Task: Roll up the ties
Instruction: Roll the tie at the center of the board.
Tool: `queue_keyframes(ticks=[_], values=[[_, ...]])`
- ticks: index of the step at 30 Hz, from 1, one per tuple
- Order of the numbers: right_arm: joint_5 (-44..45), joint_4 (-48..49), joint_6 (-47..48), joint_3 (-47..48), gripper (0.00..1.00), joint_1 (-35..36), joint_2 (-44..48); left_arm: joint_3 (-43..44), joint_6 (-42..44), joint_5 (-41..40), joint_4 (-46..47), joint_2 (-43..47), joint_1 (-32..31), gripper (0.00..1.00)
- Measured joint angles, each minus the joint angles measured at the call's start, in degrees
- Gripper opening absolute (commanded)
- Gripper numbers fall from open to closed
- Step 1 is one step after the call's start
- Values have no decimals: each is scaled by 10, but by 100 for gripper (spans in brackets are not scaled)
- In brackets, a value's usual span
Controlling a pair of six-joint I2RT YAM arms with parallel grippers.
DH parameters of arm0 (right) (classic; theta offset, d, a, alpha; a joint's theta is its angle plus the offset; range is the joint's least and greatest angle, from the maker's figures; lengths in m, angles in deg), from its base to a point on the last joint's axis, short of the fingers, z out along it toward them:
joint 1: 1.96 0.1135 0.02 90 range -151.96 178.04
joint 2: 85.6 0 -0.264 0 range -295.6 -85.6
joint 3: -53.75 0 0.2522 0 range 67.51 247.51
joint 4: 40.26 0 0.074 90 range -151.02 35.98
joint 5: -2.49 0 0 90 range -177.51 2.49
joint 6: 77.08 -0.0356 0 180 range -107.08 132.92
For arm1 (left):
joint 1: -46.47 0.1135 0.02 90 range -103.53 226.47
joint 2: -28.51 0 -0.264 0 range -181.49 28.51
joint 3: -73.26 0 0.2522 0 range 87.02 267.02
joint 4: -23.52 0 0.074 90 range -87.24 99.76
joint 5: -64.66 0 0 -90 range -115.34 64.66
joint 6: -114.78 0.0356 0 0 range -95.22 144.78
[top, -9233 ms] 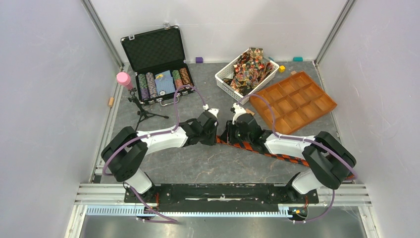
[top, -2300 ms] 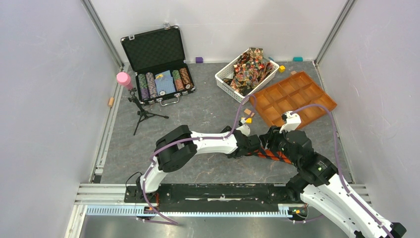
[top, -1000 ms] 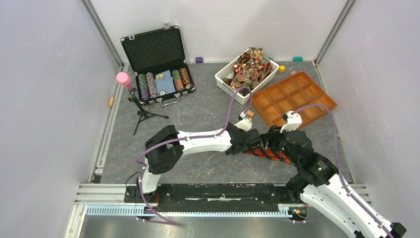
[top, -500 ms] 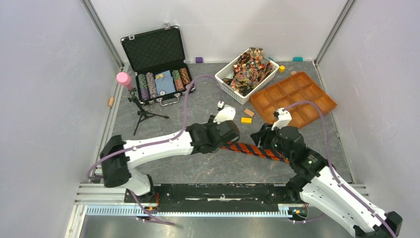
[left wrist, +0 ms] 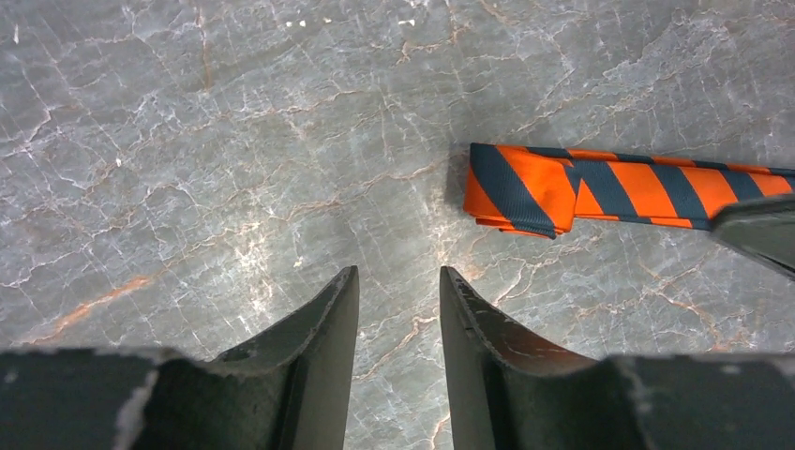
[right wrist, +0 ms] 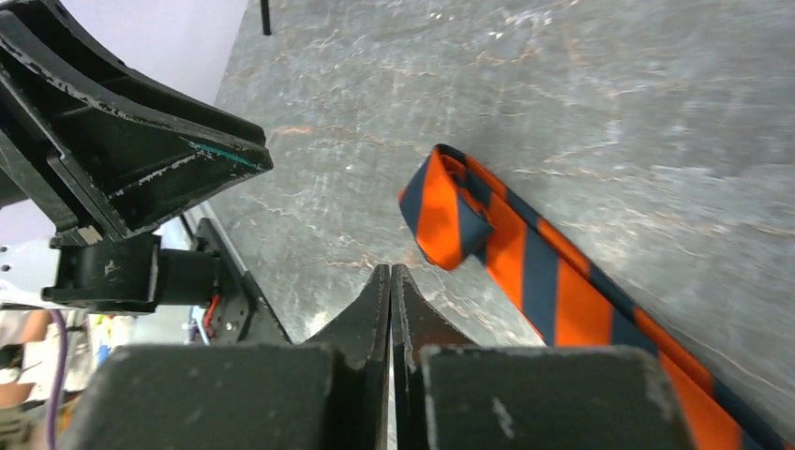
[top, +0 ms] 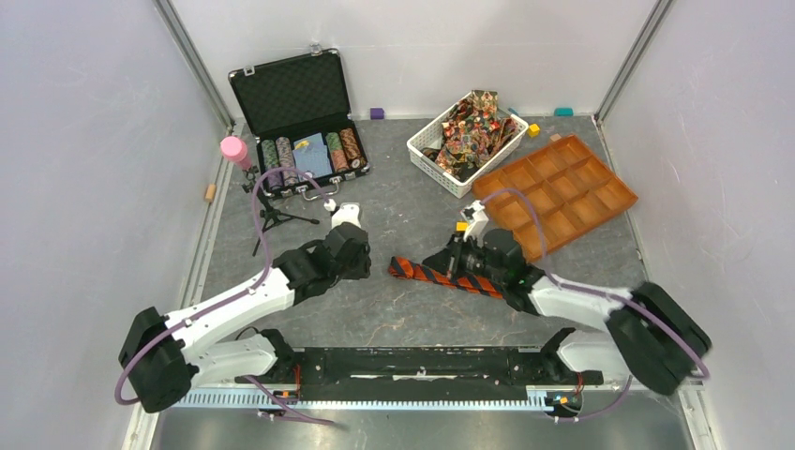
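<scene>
**Top view.** Item: one orange-and-dark diagonally striped fabric necktie (top: 422, 274), long, narrow and flat. It lies mid-scene on the grey marble-veined bench (top: 394, 206), between my two arms. My left jaws sit just left of its tip and my right jaws near that tip. Further stock: multicolour red-and-gold patterned ties (top: 473, 122), heaped in a white slotted plastic basket (top: 424, 150) at the back, just right of centre. A rigid orange compartment tray (top: 562, 192) sits beside the basket.

**Left wrist view.** My left jaws stand narrowly apart with nothing between them. The striped tie's end (left wrist: 525, 187) lies ahead and to the right, clear of them. It is doubled over into a soft, thick fold, and the weave has a smooth, slight sheen. The bench (left wrist: 187, 141) looks polished and hard.

**Right wrist view.** My right jaws are pressed fully together and grip nothing. The tie (right wrist: 553, 281) runs just beside them on the right, and its tip is curled into one loose loop (right wrist: 450, 216).

**Hazards, as I judge them.**
- The single loose fold is unpinned and may spring flat.
- Slick cloth on smooth stone may slide rather than roll.
- My closed right jaws could shove the strip askew if they sweep sideways.
- My narrow left gap may snag the doubled end instead of taking it in.
- My two jaws sit close together over the tie's tip and could collide there.
</scene>
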Motion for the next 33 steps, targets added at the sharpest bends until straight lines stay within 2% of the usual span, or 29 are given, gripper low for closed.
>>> queue_keyframes(ticks=[5,11,21,33], values=[[-42,144,-60,26,0,19,-156,-35,-14,26,9,29,17,41],[-63,268,-120,48,0,33,-261,-43,-17,41,13,36,25,40],[-66,309,-148,91,0,36,-322,-47,-17,53,22,38,27,41],[-66,327,-158,93,0,36,-392,-54,-17,56,27,38,27,40]])
